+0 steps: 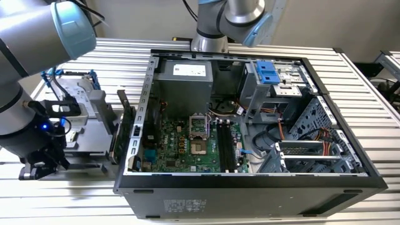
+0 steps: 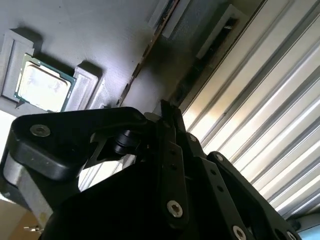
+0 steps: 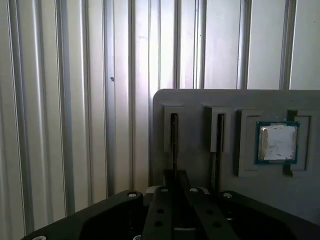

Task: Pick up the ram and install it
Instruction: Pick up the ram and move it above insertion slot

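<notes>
Exterior view first. The robot arm reaches down on the exterior view's left. Its pincer is low down there, next to a grey holder that stands on the ribbed metal surface. The open computer case sits in the middle of the frame. Inside it, the long black slots on the green board have nothing in them, so the ram is not put in yet.

Second wrist view next. The pincer is big and black and close to the camera. Just past its tip, the ram looks like a thin dark line, seen from its edge, standing up from the grey holder. A square chip lies in its own pocket of the holder, off to one side of the ram.

First wrist view last. The pincer lines up with the ram, which stands in a thin slot of the holder. The chip is two pockets away. The pincer's tip is right at the near end of the stick. The pincer is closed, but I cannot tell if it has hold of the ram.

I think this is the picking-up step, at the very start of the job. Getting the stick out would need a firm hold and a straight pull along the slot, so that it does not bend or catch.
</notes>
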Robot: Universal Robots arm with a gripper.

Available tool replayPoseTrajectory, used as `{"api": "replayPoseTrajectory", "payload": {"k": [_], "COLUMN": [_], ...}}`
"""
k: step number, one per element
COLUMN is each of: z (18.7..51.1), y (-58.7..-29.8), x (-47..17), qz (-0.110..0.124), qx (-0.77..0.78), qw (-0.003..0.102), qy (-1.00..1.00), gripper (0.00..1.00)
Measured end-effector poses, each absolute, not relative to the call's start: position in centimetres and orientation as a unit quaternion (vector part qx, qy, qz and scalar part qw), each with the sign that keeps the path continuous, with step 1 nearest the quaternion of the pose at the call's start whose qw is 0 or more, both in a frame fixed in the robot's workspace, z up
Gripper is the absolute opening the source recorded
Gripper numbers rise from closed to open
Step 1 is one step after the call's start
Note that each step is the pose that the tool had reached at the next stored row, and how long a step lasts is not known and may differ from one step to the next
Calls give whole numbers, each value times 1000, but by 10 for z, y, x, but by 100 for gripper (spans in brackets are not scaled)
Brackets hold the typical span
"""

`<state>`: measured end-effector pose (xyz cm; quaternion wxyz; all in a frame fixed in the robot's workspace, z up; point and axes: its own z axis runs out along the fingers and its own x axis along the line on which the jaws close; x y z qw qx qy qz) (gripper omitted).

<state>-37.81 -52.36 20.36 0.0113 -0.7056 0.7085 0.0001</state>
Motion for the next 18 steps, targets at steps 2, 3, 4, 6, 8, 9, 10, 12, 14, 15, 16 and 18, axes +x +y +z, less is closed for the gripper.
{"api": "replayPoseTrajectory", "payload": {"k": [2,3,4,6,8,9,10,12,14,15,16,18], "z": [213,217,222,231,240,245,249,258,267,272,276,286], "y": [-524,-524,-524,-524,-524,-524,-524,-524,-524,-524,-524,-524], "x": [-378,-378,-378,-378,-378,-378,-378,-378,-378,-378,-378,-378], "qz": [0,0,0,0,0,0,0,0,0,0,0,0], "qx": [-706,-706,-706,-706,-706,-706,-706,-706,-706,-706,-706,-706], "qw": [11,11,11,11,11,11,11,11,11,11,11,11], "qy": [708,709,709,709,708,708,708,708,708,708,708,708], "gripper": [0,0,0,0,0,0,0,0,0,0,0,0]}}
